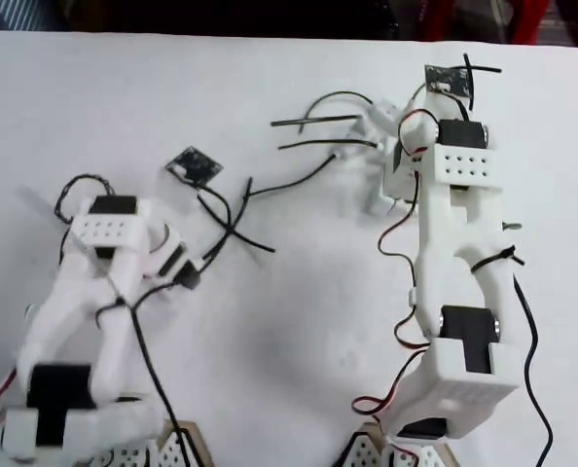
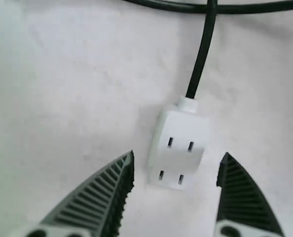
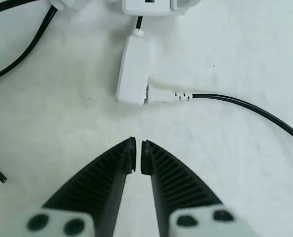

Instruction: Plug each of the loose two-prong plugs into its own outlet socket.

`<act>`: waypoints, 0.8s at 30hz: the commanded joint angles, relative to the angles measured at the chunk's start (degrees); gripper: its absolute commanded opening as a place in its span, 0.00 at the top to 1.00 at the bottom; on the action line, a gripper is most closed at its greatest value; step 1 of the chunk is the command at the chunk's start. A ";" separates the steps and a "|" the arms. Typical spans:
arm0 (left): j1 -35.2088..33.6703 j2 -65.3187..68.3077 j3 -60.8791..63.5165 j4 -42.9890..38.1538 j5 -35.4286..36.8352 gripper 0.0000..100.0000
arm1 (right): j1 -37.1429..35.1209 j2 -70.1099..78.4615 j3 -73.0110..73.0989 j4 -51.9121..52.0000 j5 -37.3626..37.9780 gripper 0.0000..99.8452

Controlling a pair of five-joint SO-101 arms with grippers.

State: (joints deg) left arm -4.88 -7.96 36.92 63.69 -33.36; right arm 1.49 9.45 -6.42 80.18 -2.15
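- Your left end effector (image 2: pixel 178 157) has its fingers (image 2: pixel 104 197) spread wide apart, holding nothing.
- A white outlet block (image 2: pixel 181 131) lies flat on the desk (image 2: pixel 62 89) in the gap between those fingers, touching neither. Its upper face shows 2 pairs of slots, all 4 of them vacant.
- A black cord (image 2: pixel 201 54) leaves the far end of that block and runs over another black lead crossing it.
- Your right end effector (image 3: pixel 138 143) has its fingers (image 3: pixel 107 182) together, tips almost touching, with nothing between them.
- Just beyond those tips lies a second outlet block (image 3: pixel 133 69), well clear of the fingers.
- A white plug (image 3: pixel 161 93) is pressed against the side of that second block. You cannot tell from here how deep its prongs sit. Its black cable (image 3: pixel 245 106) trails away across the desk.
- From the high view, your left arm (image 1: pixel 85 292) reaches out to about the middle of the desk, and your right arm (image 1: pixel 459 263) stretches out toward the far side, with loose black leads (image 1: pixel 240 229) crossing between them.
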 commanded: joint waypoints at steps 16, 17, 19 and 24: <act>13.32 16.13 -15.03 7.74 5.10 0.91 | -0.75 -0.57 -0.35 -0.57 0.88 0.98; 14.55 16.04 -15.03 7.74 5.27 0.91 | -0.75 -0.57 -0.35 -0.57 0.88 0.98; 17.27 16.04 -14.33 7.56 6.24 0.91 | -0.75 -0.57 -0.35 -0.57 0.88 0.98; 24.04 15.96 -9.58 2.90 7.65 0.90 | -0.75 -0.57 -0.35 -0.66 0.88 0.98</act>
State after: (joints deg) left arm 13.85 9.36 24.88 69.93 -26.51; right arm 1.49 9.45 -6.42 80.18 -1.71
